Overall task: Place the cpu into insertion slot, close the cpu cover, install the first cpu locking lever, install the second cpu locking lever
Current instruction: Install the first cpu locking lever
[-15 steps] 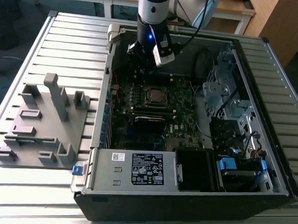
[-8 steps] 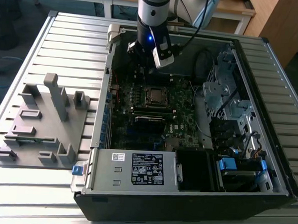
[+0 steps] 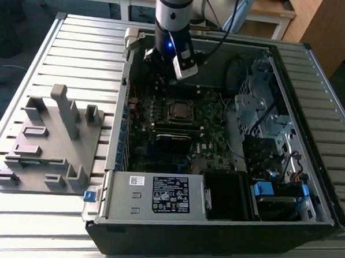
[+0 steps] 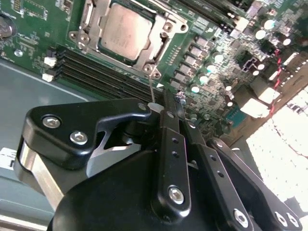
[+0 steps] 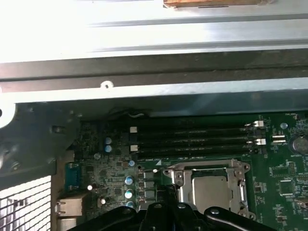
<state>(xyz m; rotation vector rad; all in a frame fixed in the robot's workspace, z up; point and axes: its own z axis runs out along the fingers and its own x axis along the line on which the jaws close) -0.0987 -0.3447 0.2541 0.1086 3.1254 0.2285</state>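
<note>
The cpu (image 4: pixel 126 30) lies in the insertion slot (image 3: pixel 179 110) on the green board inside the open computer case. The silvery cpu cover (image 4: pixel 166 30) is down flat around it, also seen in the first wrist view as the cpu cover (image 5: pixel 183 177). A thin wire locking lever (image 4: pixel 151 89) runs from the socket corner to my fingertips. My gripper (image 4: pixel 166 98) is shut, just off that corner of the socket, toward the case's back wall. I cannot tell whether the lever is clamped or only touched. In the exterior view my gripper (image 3: pixel 163 82) hangs low over the board.
Black memory slots (image 4: pixel 96 72) run beside the socket. The case's metal wall (image 5: pixel 144 91) stands close behind the gripper. A power supply (image 3: pixel 157 194) and drive cages (image 3: pixel 265 128) line the case. A grey parts fixture (image 3: pixel 50 140) sits on the slatted table at the exterior view's left.
</note>
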